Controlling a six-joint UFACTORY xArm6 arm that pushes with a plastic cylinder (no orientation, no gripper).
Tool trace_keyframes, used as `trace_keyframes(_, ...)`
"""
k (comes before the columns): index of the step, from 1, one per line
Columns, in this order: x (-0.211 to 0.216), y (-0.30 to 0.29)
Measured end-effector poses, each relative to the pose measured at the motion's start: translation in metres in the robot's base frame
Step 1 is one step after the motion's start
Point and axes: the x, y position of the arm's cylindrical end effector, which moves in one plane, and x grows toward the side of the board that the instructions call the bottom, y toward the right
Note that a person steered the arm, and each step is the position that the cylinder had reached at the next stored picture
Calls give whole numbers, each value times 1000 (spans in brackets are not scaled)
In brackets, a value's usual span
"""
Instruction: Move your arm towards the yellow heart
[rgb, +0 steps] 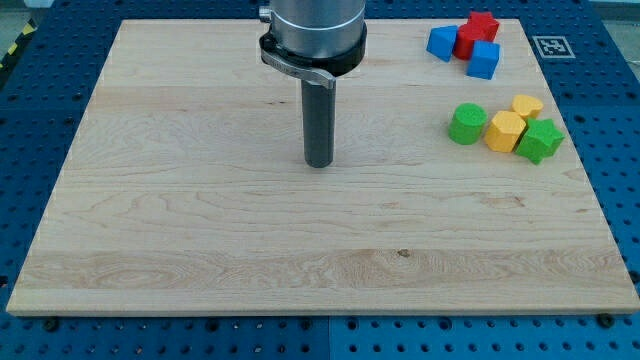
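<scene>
The wooden surface (200, 230) lies bare across its left and bottom, all blocks crowding the view's upper right. The end effector is a plain rod, holding nothing; my tip (319, 164) stands upright near the centre, well apart from every block. The yellow heart (527, 106) sits rightward, between a yellow block (504, 131) and a green block (541, 140), near the right edge.

I see a pale wooden board (200, 240) with fine grain and a smooth matt finish. My rod (319, 120) looks like dark metal with a dull sheen, under a brushed silvery collar (318, 25). The surrounding blue table (610, 130) looks painted and perforated.
</scene>
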Motion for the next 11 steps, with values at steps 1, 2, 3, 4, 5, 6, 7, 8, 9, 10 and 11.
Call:
trace_keyframes(1,0,0)
trace_keyframes(2,-19,0)
trace_keyframes(3,-74,31)
trace_keyframes(4,-119,94)
trace_keyframes(5,-115,114)
trace_keyframes(6,-115,149)
trace_keyframes(7,-117,196)
trace_keyframes(8,-115,252)
trace_keyframes(9,-92,303)
trace_keyframes(10,-55,313)
trace_keyframes(11,-42,287)
